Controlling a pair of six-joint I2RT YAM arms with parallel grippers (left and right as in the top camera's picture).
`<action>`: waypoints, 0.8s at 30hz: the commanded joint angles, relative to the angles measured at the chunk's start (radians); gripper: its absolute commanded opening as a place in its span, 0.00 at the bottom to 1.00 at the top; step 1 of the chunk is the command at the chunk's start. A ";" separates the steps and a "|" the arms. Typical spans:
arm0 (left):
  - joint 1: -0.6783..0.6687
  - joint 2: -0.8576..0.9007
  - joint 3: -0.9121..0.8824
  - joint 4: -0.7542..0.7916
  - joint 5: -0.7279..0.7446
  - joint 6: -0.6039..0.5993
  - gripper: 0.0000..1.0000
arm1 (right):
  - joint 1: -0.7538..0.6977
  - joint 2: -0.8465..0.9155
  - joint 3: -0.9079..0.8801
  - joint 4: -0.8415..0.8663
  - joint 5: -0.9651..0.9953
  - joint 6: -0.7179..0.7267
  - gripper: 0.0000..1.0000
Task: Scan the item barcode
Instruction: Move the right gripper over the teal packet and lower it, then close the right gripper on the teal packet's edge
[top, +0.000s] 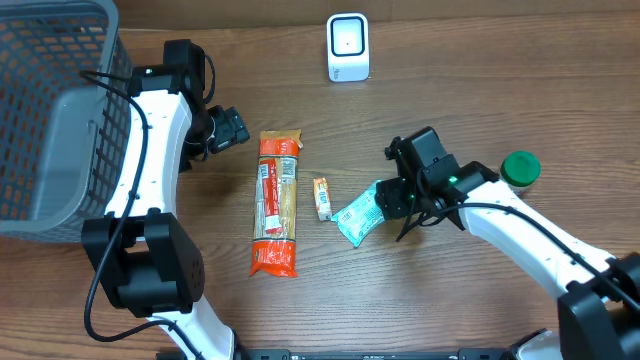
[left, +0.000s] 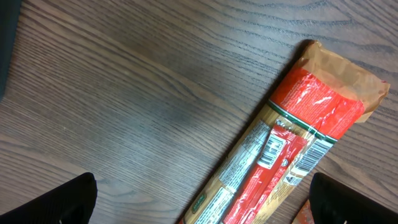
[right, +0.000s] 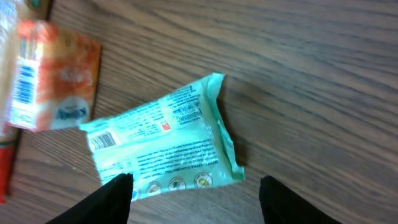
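- A boxy white scanner (top: 347, 47) stood at the far edge of a dark wood-grain table (top: 480, 90).
- A crinkly mint-green plastic packet (right: 161, 143) lay flat near the table's middle, barcode facing up.
- The right gripper (right: 196, 202) hung over it, black fingers spread, pinching nothing.
- The left gripper (left: 199, 211) gaped wide above a long, glossy red-and-clear pasta pack (left: 280, 143).

Bright and even from above, with soft, short shadows on the table (top: 400, 300) beside the arms and the teal packet (right: 161, 143). Mild glare on the red film of the pasta packet (left: 323, 106). Sharp overhead, but blurred at the orange packet (right: 56, 74) in the right wrist view.
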 joint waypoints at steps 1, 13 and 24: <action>-0.007 -0.019 -0.001 -0.002 -0.002 0.007 1.00 | 0.006 0.070 0.011 0.014 -0.001 -0.100 0.67; -0.007 -0.019 -0.001 0.002 -0.002 0.008 1.00 | 0.006 0.160 0.011 0.065 -0.010 -0.144 0.58; -0.008 -0.019 -0.001 0.002 -0.002 0.008 1.00 | 0.005 0.161 0.010 -0.039 0.115 -0.068 0.54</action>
